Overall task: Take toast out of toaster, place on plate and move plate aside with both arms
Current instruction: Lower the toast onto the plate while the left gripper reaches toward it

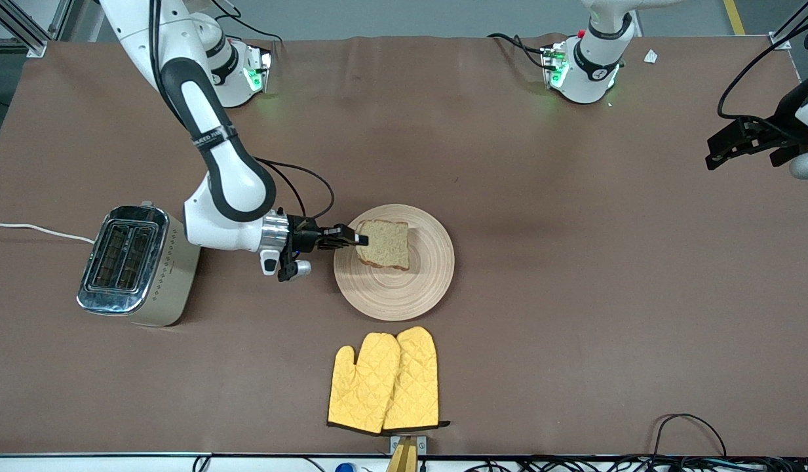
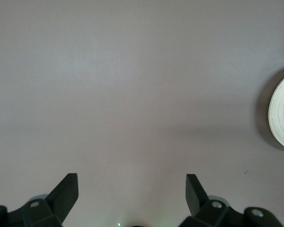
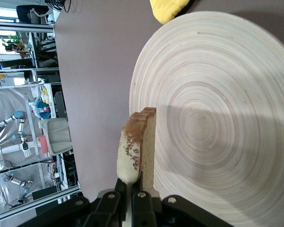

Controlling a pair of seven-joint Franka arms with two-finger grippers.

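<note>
Surface: brown table [image 1: 508,196]
Right gripper [image 1: 359,238]: clamped on toast [image 1: 385,244], over plate [image 1: 417,292]
Left gripper [image 2: 131,191]: fingers spread wide, waiting over bare table
Nearby: toaster [image 1: 138,264], yellow mitts [image 1: 384,381]

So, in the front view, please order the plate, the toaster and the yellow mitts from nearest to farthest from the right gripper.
1. Plate: directly under the right gripper, which holds the toast over it.
2. Mitts: nearer the front camera than the plate.
3. Toaster: at the right arm's end of the table.
Between mitts and toaster, the order is uncertain.
</note>
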